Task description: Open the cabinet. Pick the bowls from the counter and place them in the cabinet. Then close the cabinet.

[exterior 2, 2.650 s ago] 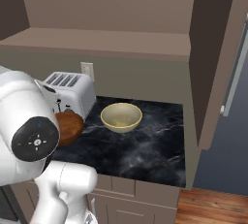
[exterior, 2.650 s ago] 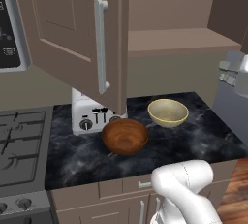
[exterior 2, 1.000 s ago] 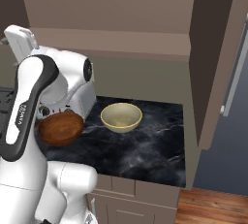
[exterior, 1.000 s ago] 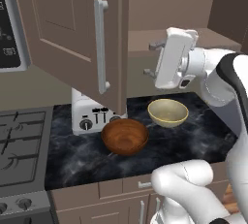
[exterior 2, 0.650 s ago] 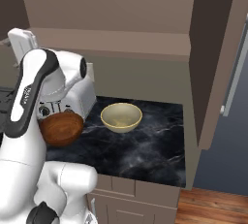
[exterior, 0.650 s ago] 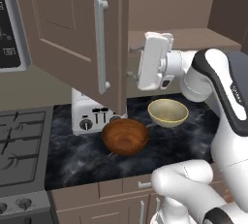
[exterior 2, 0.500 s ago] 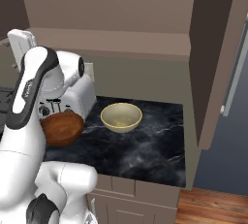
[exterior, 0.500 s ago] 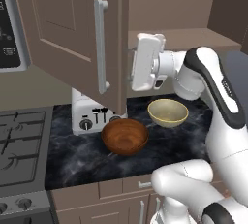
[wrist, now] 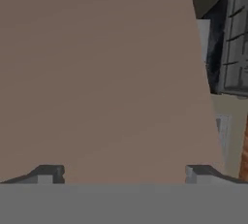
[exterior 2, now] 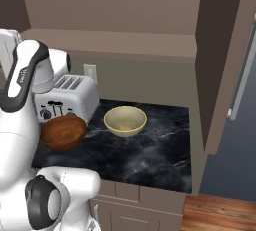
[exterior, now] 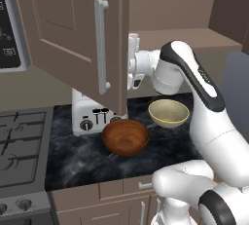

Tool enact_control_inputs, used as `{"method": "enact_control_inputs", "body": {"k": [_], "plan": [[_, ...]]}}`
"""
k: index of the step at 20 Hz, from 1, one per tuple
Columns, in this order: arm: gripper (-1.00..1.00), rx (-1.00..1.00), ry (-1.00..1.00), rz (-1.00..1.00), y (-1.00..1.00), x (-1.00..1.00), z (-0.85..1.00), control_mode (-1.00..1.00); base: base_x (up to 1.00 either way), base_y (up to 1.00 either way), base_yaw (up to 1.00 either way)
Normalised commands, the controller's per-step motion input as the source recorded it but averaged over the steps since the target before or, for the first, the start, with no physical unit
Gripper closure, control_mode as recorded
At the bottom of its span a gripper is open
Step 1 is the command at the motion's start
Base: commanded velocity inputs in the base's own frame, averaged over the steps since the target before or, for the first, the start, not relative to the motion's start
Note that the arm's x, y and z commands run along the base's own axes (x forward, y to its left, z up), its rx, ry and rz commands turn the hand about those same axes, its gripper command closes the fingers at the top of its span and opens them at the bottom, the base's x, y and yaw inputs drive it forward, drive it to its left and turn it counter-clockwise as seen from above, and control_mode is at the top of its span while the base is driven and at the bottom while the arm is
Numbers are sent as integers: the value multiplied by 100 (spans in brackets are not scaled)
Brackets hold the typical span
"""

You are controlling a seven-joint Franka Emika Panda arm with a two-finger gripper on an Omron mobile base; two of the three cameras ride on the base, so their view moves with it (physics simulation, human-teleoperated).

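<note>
The cabinet stands open: its left door (exterior: 68, 29) with a silver bar handle (exterior: 101, 46) swings out, and its brown shelf (exterior 2: 115, 42) is bare. My gripper (wrist: 124, 172) is open, its wide-set fingertips (wrist: 48, 172) close against the door's plain inner face (wrist: 97, 72). My white hand (exterior: 134, 65) sits just behind that door's edge, above the bowls. The reddish-brown bowl (exterior: 125, 138) (exterior 2: 63, 131) and the cream bowl (exterior: 168, 113) (exterior 2: 125, 120) rest upright on the black counter (exterior: 78, 158) (exterior 2: 150, 150).
A silver toaster (exterior: 90, 117) (exterior 2: 65, 97) stands at the back of the counter behind the brown bowl. A grey stove (exterior: 19, 146) lies to the left. The cabinet's right door (exterior 2: 225, 60) hangs open over the counter's right end, beside a blue-grey fridge (exterior 2: 240, 140).
My arm has swung left, from above the cream bowl to the inner side of the open left door. The bowls have not moved and the gripper stays open.
</note>
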Motion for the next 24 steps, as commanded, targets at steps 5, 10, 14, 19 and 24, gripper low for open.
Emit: {"method": "enact_control_inputs", "body": {"k": [5, 10, 14, 19, 24], "plan": [[-100, 0, 7, 13, 81, 0, 0, -100, 0, 0, 0], [-100, -3, 4, 6, 100, -6, 0, -100, 0, 0, 0], [-100, -4, 0, 0, 100, -23, 0, -100, 0, 0, 0], [-100, -7, 0, 0, 100, -6, 0, -100, 0, 0, 0], [-100, -7, 1, -2, 65, 0, -11, -100, 0, 0, 0]]}}
